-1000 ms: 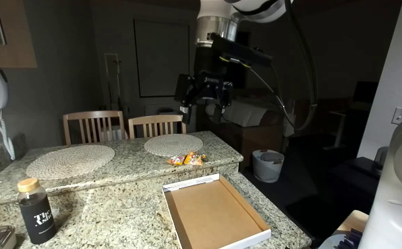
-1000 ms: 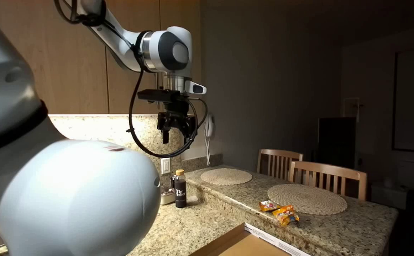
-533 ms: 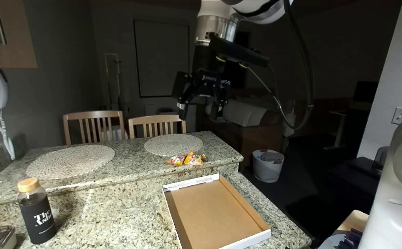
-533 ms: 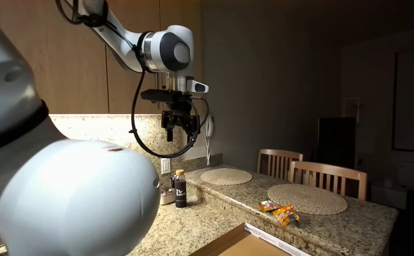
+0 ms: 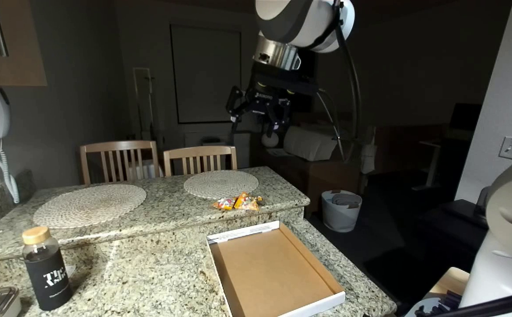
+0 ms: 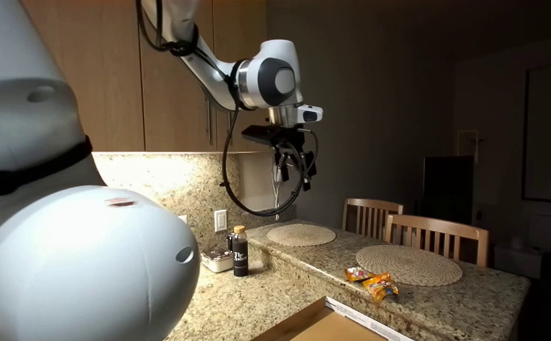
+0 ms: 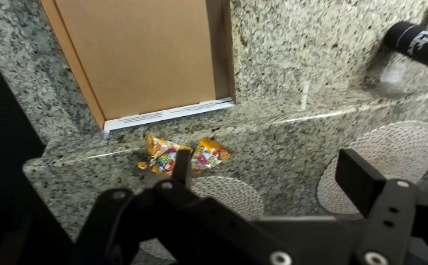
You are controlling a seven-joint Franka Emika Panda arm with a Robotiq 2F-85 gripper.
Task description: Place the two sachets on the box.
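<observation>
Two crinkly yellow-orange and white sachets lie side by side on the raised granite ledge. In an exterior view they are the left sachet and the right sachet; they also show in an exterior view, one sachet beside the other sachet. The shallow box with white rim and brown interior sits on the lower counter, just below the ledge. My gripper is open and empty, high above the ledge. In the wrist view its left finger partly covers one sachet. Both sachets lie apart from the gripper.
Two round woven placemats lie on the ledge. A dark bottle with a wooden cap stands on the lower counter, near a lidded container. Wooden chairs stand behind the ledge.
The arm and gripper have moved, shifting to the right in an exterior view and tilting. The gripper stays open. The sachets and box have not moved.
</observation>
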